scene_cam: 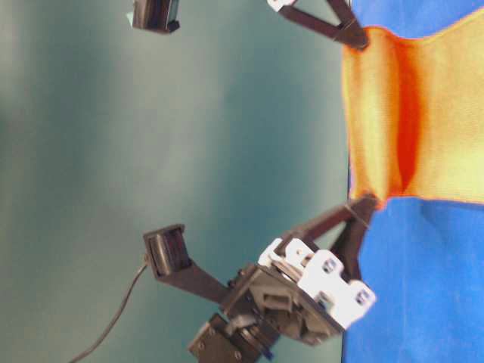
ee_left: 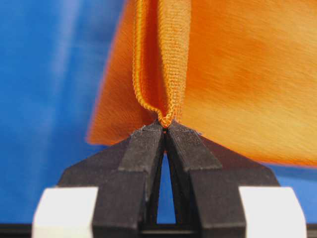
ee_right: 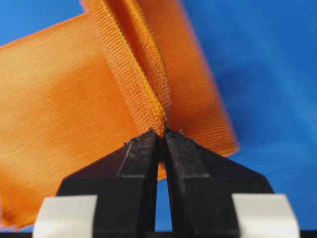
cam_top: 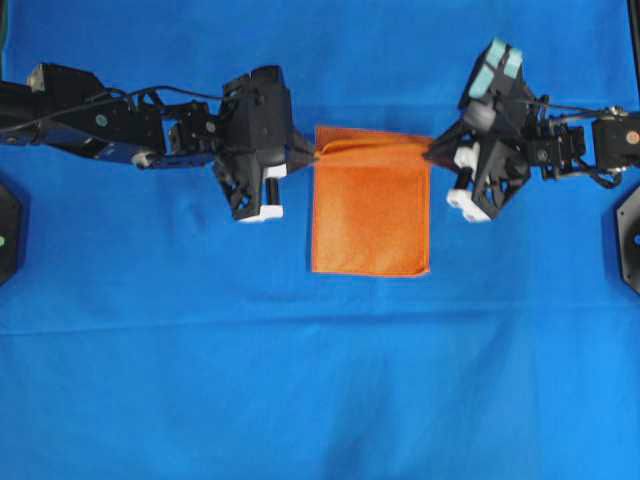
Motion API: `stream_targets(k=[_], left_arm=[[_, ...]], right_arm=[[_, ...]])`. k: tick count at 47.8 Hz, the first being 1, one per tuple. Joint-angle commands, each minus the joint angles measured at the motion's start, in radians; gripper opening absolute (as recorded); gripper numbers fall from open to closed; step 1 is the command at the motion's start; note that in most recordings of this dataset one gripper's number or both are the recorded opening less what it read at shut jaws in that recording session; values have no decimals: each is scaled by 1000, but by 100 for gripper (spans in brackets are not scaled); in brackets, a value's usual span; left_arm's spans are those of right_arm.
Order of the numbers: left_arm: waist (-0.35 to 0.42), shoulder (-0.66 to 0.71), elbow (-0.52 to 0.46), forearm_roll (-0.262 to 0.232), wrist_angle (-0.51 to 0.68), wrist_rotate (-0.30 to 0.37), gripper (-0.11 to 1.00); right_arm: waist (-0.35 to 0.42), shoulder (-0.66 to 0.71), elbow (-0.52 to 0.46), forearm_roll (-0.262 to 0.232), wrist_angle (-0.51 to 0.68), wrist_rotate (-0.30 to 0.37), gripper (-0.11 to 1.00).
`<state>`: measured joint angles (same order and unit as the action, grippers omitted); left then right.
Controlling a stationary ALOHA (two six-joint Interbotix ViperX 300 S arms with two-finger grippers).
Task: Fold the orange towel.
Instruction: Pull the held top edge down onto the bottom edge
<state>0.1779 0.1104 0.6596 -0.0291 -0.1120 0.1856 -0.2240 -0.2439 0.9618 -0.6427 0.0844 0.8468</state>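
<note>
Overhead, the orange towel (cam_top: 370,205) lay near the middle of the blue table cloth (cam_top: 320,400) as an upright rectangle, its lower edge flat on the cloth and its upper edge drawn taut between the two arms. The left gripper (cam_top: 312,153) had its jaws pinched tight on the towel's upper left corner, while the right gripper (cam_top: 430,152) was likewise clamped on the upper right corner; a shallow ridge of fabric ran along the top edge between them. In the left wrist view, the left gripper (ee_left: 165,125) met at its tips around a doubled fold of the towel (ee_left: 237,79), whose stitched hem curled just above the black fingers (ee_left: 143,148). In the right wrist view, the right gripper (ee_right: 161,131) closed on a bunched, ribbed edge of the towel (ee_right: 59,99), with the rest of the fabric spreading away to both sides over the cloth (ee_right: 267,59). The table-level view, rotated sideways, showed the towel (scene_cam: 431,128) stretched between the two sets of fingertips, sagging slightly at its centre above the table cloth (scene_cam: 423,287).
</note>
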Motion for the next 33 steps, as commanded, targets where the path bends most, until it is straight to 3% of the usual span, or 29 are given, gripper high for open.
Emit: stream_targets(k=[1,19,33], left_arm=[[-43,-31,3,0,3,-6,1],[-158,72,6,0,-35,-34,1],[-172,101,11,0,-61,-77,1]], right_arm=[[57,-18,6,37,0,-3,4],[169,72,20,121,-25,-3,4],[198,138,12,147,-87,-3,4]])
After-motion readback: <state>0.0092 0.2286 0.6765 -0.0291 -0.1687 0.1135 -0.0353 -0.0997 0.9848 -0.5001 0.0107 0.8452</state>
